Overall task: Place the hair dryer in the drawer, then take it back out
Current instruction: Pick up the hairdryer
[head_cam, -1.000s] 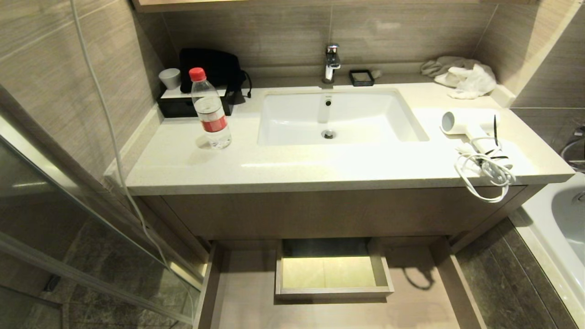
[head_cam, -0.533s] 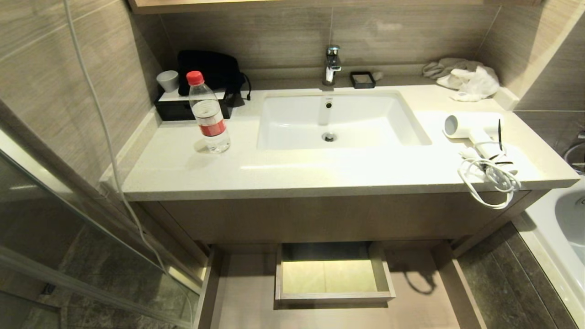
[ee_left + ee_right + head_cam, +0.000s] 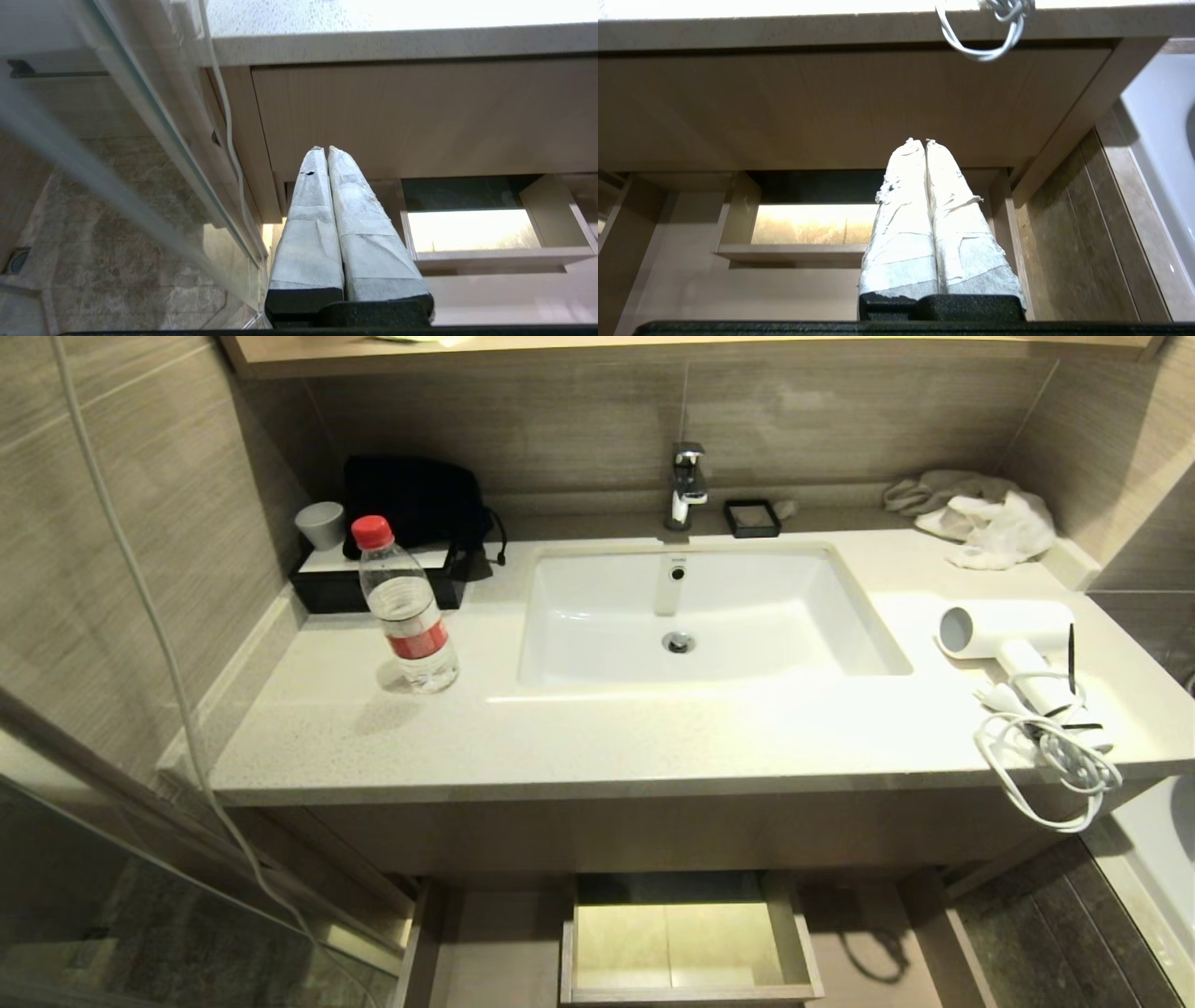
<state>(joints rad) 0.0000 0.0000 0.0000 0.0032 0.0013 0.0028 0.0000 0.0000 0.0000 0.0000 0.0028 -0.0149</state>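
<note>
Quick count: 1 hair dryer (image 3: 1006,633) w/ 1 cord bundle (image 3: 1050,756); 1 drawer (image 3: 504,943), pulled out; 1 sink (image 3: 691,616), 1 tap (image 3: 686,485); 1 water bottle (image 3: 403,607), red cap; 1 cup (image 3: 320,525); 1 black bag (image 3: 415,509); 1 black tray (image 3: 373,583); 1 small black dish (image 3: 752,518); 2 cloths approx., grey one (image 3: 934,490) + white one (image 3: 1004,530); 2 grippers, left (image 3: 325,149) + right (image 3: 920,141).
</note>
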